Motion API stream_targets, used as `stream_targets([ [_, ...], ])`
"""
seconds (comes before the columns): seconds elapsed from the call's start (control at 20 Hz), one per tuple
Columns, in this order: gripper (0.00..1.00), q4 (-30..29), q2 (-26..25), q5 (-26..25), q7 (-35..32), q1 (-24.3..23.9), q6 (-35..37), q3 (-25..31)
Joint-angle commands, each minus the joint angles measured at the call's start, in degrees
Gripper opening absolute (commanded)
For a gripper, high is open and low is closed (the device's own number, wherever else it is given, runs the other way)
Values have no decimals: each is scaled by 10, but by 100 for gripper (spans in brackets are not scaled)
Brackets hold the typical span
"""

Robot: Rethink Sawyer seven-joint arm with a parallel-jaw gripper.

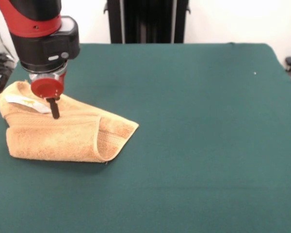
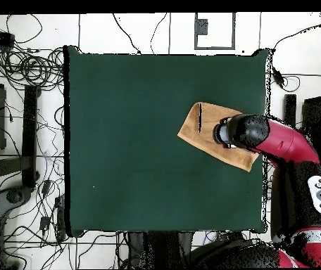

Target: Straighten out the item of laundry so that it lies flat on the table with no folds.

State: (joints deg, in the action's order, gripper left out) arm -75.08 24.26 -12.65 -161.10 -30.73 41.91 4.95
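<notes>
Towel (image 1: 63,133) folded, table (image 1: 194,145) edge | gripper (image 1: 54,114) just above its top

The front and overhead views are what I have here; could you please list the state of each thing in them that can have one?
towel: folded over on itself, bunched, lying near a table edge, not flat.
tag: white, lying on top of the towel, exposed.
end effector: lowered to just above the towel's top; open.
arm: reaching over the table's edge above the towel.
table: green cover smooth.
</notes>
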Motion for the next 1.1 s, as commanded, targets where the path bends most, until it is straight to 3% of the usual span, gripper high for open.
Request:
stream_targets([
  [0.05, 100, -57, -22, 51, 41, -20, -87, 119],
  [0.4, 100, -63, -32, 50, 54, -35, -122, 156],
  [0.8, 100, -100, -52, 67, 79, -94, -145, 254],
  [1.1, 100, -101, -67, 60, 87, -116, -143, 298],
])
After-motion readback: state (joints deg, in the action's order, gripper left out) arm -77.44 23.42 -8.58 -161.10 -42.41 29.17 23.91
